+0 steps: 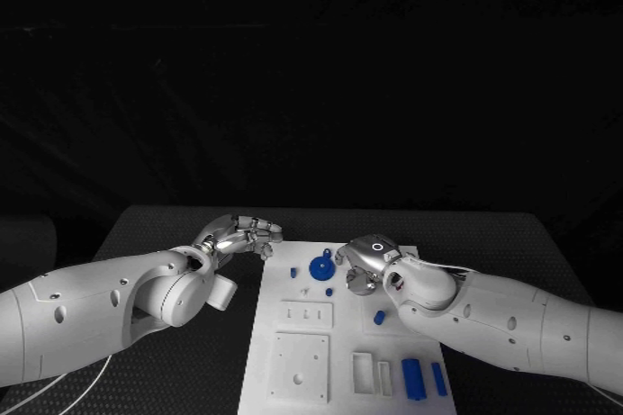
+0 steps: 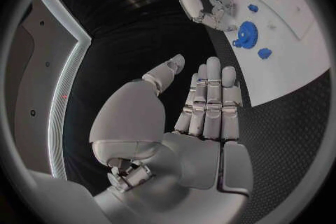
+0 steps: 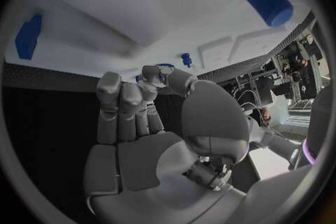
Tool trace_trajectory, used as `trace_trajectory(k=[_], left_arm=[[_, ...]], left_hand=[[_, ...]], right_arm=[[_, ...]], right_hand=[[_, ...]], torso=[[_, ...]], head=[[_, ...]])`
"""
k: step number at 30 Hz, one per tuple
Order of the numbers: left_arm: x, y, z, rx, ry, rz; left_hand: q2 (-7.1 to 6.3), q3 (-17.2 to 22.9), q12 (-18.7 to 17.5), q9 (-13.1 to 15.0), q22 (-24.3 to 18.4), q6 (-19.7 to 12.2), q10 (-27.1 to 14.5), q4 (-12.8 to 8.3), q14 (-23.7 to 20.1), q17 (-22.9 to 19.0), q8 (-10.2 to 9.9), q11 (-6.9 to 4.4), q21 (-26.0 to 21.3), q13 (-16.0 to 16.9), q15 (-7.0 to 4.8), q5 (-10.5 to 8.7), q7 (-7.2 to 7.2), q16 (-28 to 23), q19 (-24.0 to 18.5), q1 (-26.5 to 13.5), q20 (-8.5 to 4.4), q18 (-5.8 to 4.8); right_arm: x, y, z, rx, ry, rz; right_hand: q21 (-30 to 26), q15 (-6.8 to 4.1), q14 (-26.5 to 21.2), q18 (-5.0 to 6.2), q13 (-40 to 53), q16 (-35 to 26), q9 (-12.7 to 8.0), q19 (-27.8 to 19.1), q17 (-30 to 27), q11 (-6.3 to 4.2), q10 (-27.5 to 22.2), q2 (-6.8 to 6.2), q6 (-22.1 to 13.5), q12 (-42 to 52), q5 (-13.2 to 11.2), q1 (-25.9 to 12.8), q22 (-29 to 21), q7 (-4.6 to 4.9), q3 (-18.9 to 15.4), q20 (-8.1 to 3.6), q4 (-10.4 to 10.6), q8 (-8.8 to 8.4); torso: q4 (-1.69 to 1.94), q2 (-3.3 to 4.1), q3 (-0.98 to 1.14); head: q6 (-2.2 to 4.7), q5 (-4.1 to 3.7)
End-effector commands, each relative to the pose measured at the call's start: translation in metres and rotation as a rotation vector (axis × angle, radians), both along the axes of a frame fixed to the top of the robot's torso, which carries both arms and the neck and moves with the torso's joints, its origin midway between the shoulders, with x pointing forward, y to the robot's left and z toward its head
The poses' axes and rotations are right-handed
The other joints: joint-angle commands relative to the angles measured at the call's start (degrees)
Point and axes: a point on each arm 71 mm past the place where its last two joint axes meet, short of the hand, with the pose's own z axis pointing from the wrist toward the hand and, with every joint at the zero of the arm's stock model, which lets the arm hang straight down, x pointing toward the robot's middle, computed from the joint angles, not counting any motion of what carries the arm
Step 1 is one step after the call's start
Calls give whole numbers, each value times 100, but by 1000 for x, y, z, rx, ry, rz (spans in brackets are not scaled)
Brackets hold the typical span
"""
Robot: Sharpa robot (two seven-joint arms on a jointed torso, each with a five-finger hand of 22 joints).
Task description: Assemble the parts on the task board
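Observation:
The white task board lies in the middle of the table. A blue gear sits at its far end, with a small blue peg beyond it and other small blue parts nearer me. My right hand hovers just right of the gear, fingers curled in against the thumb; I see nothing between them. In the right wrist view a blue edge peeks from behind the fingertips. My left hand hangs over the black table left of the board, its fingers straight and empty.
Two long blue pieces lie at the board's near right corner beside white blocks. A square white plate sits at the near left of the board. Black table surrounds the board.

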Motion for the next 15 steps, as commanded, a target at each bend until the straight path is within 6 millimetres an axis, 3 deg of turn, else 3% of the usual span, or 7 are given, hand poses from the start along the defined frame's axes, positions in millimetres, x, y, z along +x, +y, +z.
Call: trace_trajectory(k=[1,4,9,10,12,13,15], left_arm=[[0,-1,2,-4,-8,-9],[0,-1,2,-4,-10,-8],[2,2,1,-2,-13,-2],[2,2,1,-1,-13,0],[3,3,1,0,-15,2],[4,3,1,1,-15,2],[4,4,1,1,-15,4]], left_hand=[[6,40,-24,8,57,-28,0,1,-2,6,-35,31,29,5,14,-11,14,-19,-14,-42,-17,66],[6,40,-25,9,57,-28,-1,1,-2,6,-35,31,29,6,14,-11,14,-19,-14,-42,-17,66],[4,40,-25,9,57,-28,-1,0,-2,7,-35,31,29,6,14,-12,13,-20,-15,-42,-17,66],[4,40,-25,9,57,-28,-1,0,-2,7,-35,31,29,6,15,-12,12,-20,-15,-42,-17,66],[3,40,-25,10,56,-27,0,-1,-2,8,-34,31,30,7,15,-13,12,-21,-15,-42,-17,66],[2,40,-24,10,56,-26,2,-1,-2,8,-34,31,30,8,15,-13,12,-21,-16,-42,-17,66],[2,40,-22,12,56,-23,8,-1,-2,10,-32,31,30,10,15,-14,11,-22,-16,-42,-16,66]], right_arm=[[-3,-6,7,64,-34,1],[-5,-18,21,142,-53,2],[-6,-40,41,232,-14,-15],[-6,-45,44,244,-4,-23],[-6,-58,50,276,23,-35],[-6,-65,52,293,37,-44],[-6,-79,53,329,70,-62]], right_hand=[[18,4,27,257,-14,-30,-8,10,11,26,-11,-20,62,30,-30,-53,61,6,78,19,0,34],[19,4,30,257,-20,-34,-9,20,13,26,-5,-64,76,30,-107,-51,57,7,104,14,11,43],[12,28,51,257,-37,-46,-5,74,19,51,11,-298,118,37,-984,11,29,37,-61,-17,186,79],[6,39,49,257,-39,-56,2,78,19,69,1,-400,138,38,-1600,24,21,55,-185,-29,255,98],[-3,52,49,257,-42,-67,-4,73,21,77,-11,-482,121,42,-2086,55,16,60,-327,-35,328,94],[-1,57,46,257,-41,-70,0,68,24,80,-21,-535,122,46,-2585,35,18,58,-467,-38,347,102],[-12,61,37,257,-40,-82,-5,42,25,89,-45,-570,109,47,-2853,6,19,73,-631,-34,377,97]], torso=[[-1,-3,2],[-11,-10,1],[-45,-22,12],[-53,-26,15],[-77,-36,23],[-84,-41,25],[-114,-54,34]], head=[[21,-7],[43,-17],[71,-13],[74,-12],[81,-13],[85,-16],[88,-15]])
